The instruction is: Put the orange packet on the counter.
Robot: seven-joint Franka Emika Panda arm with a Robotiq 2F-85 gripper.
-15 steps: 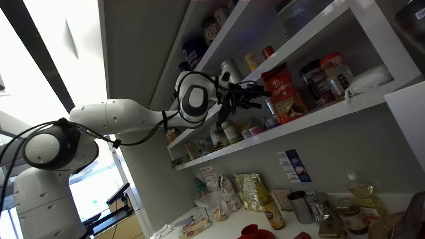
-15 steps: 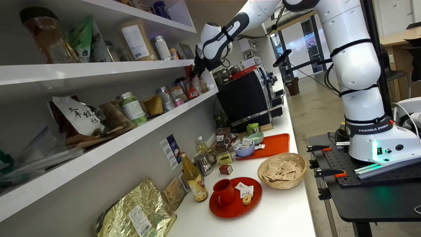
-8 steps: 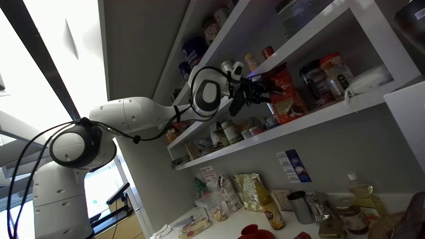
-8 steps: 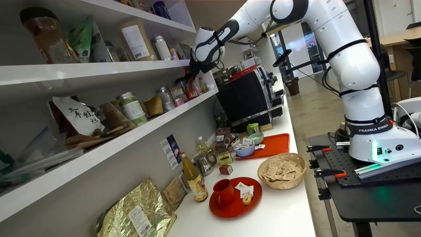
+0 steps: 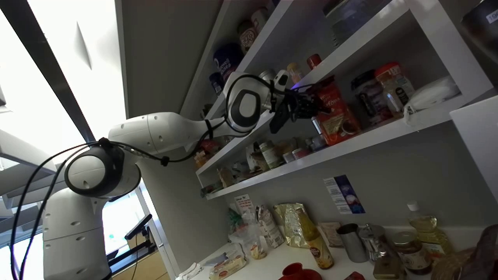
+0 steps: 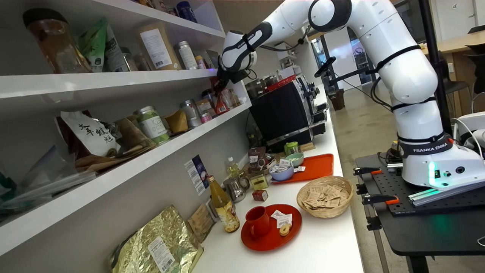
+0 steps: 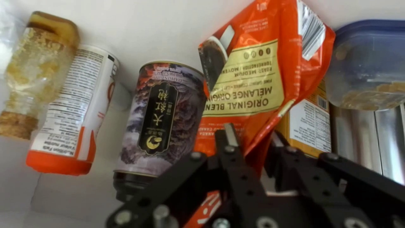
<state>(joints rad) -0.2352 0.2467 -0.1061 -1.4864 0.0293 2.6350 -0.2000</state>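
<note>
- Step in hand, as I judge it: securing a grip on the orange packet (image 5: 339,121), which stands on the lower shelf (image 5: 369,139), left of the red-lidded jar (image 5: 397,92) in an exterior view.
- The gripper (image 7: 254,136) has its fingers close together, apparently pinching the packet's side edge (the glossy bag creases between them).
- Next calls for easing the packet out to the near side, then lowering it to the counter (image 6: 322,242), perhaps beside the red plate (image 6: 267,244).
</note>
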